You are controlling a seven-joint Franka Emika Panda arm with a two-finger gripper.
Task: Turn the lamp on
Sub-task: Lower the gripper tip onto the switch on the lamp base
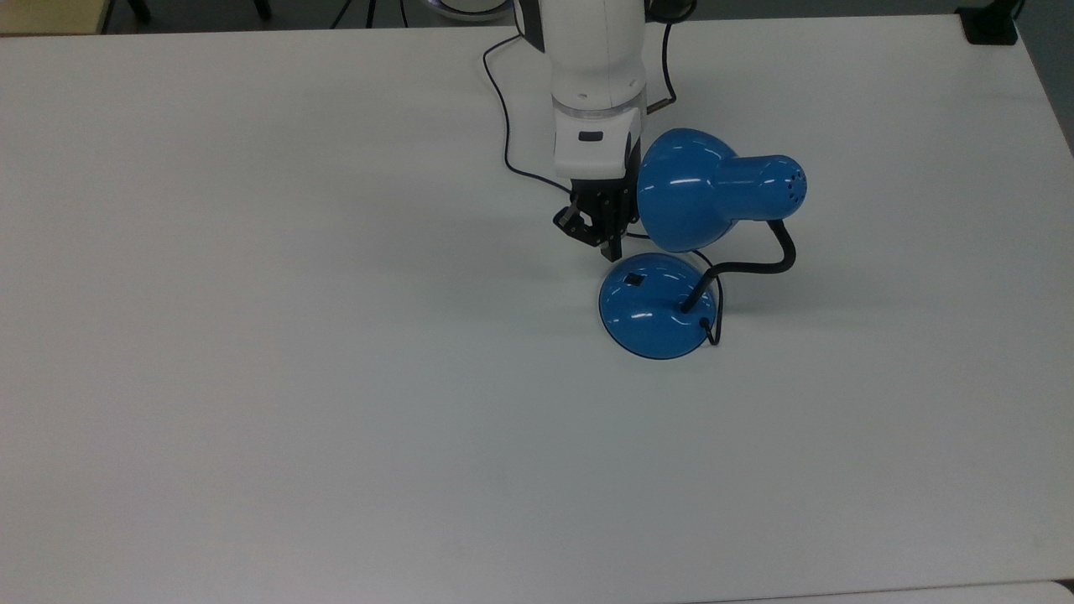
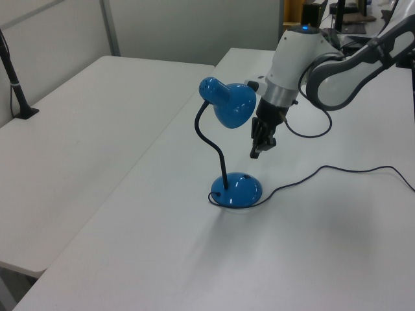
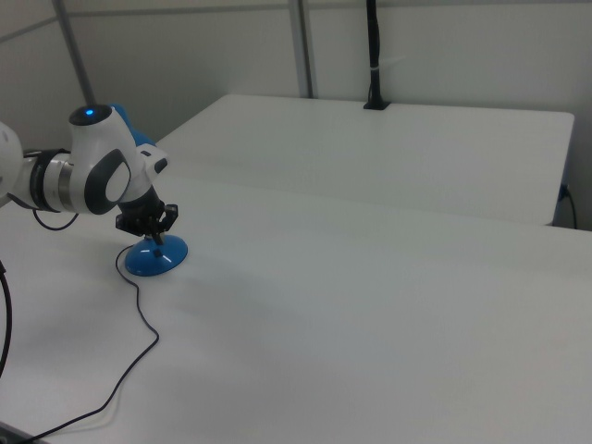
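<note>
The lamp stands on the white table, its glossy blue shade [image 1: 688,189] tilted toward the top view's left on a black gooseneck [image 1: 759,265]. On the round blue base [image 1: 654,309] a small black switch [image 1: 634,280] faces up. My gripper [image 1: 613,252] hangs just left of the shade in the top view, pointing down, a little above and up-left of the switch. Its fingers are shut with nothing between them. In the left view the gripper [image 2: 254,154] hovers above the base [image 2: 237,189], beside the shade [image 2: 232,107]. The right view shows the gripper [image 3: 157,239] over the base [image 3: 155,259].
The lamp's thin dark cord [image 1: 502,126] runs from the base under my arm to the table's far edge in the top view. A black clamp [image 1: 990,25] sits at that table's far right corner. A second white table [image 2: 84,116] stands at the left view's left.
</note>
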